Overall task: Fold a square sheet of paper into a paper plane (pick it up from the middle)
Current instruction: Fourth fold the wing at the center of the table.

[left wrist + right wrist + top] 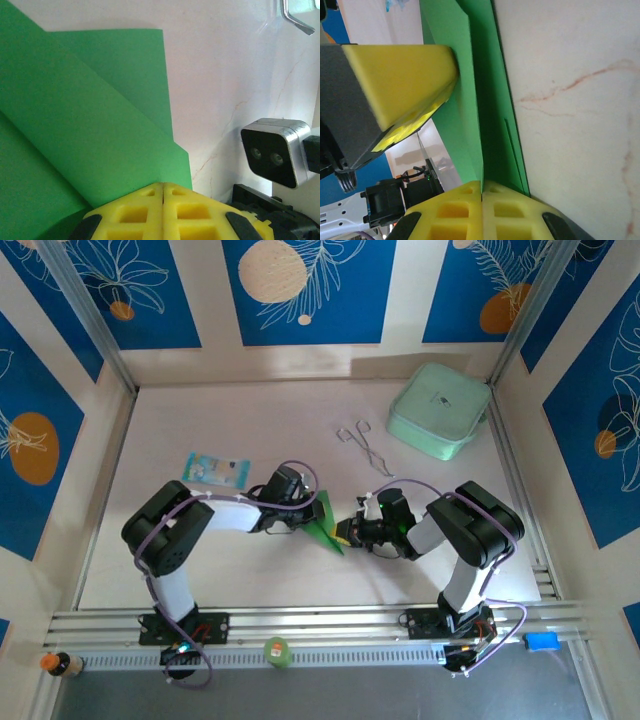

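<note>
Left claw [308, 523] and right claw [347, 533] both clamp the green paper [327, 530], apparently mid-fold; next, one anchors while the other creases.

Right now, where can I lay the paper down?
Free: table behind the packet, left of the tongs; the near strip between the arm bases. Crowded: the middle, where the left gripper and right gripper pinch the paper, and the box corner.

We see a bright green square sheet of paper [75, 125], yellow finger pads [135, 212], white table [240, 75] veined faint red, pale mint box [438, 410], light-blue printed packet [216, 469], blue wall panels [350, 300] with white leaves, orange discs.
</note>
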